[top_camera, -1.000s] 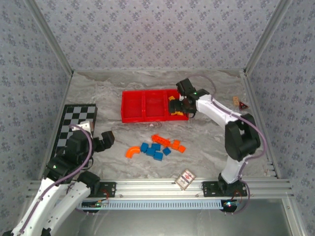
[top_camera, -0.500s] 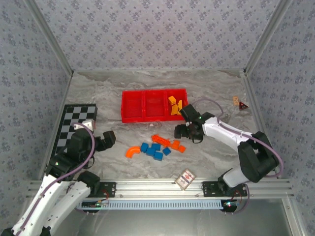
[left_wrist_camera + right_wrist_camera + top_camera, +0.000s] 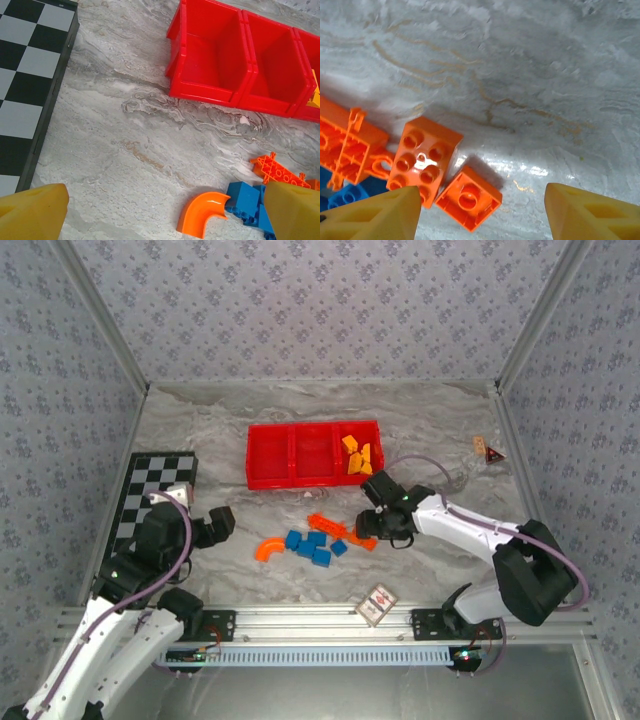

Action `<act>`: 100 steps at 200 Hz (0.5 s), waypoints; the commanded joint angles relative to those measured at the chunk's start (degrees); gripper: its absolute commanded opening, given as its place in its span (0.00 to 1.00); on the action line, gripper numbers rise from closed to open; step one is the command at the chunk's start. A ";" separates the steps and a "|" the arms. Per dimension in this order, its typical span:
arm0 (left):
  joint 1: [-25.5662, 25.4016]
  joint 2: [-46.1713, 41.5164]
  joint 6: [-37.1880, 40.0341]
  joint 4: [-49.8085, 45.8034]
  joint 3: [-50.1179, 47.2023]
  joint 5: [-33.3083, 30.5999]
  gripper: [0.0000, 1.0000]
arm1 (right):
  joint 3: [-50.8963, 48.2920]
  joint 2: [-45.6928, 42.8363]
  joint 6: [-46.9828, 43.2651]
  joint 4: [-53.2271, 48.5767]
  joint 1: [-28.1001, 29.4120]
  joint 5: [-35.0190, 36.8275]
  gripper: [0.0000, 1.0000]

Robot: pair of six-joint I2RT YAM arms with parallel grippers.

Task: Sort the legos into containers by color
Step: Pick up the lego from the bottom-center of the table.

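Right gripper (image 3: 368, 530) lining up on small square orange plastic brick (image 3: 468, 200).
Fingers (image 3: 375, 215) released, straddling it for the grab; left gripper (image 3: 218, 523) idling clear, also released.

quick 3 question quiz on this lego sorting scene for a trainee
1. Seen from the top camera, which compartment of the red tray holds the yellow bricks? A left, B middle, C right.
2. True or false: the orange arch lies inside the tray.
3. What colour are the bricks directly below the right gripper?
Key: 1 C; 2 false; 3 orange.
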 commanded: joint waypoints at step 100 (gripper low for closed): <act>-0.36 -2.31 0.58 0.73 -0.23 -0.14 1.00 | 11.10 -0.72 -40.93 -14.42 5.57 4.43 0.78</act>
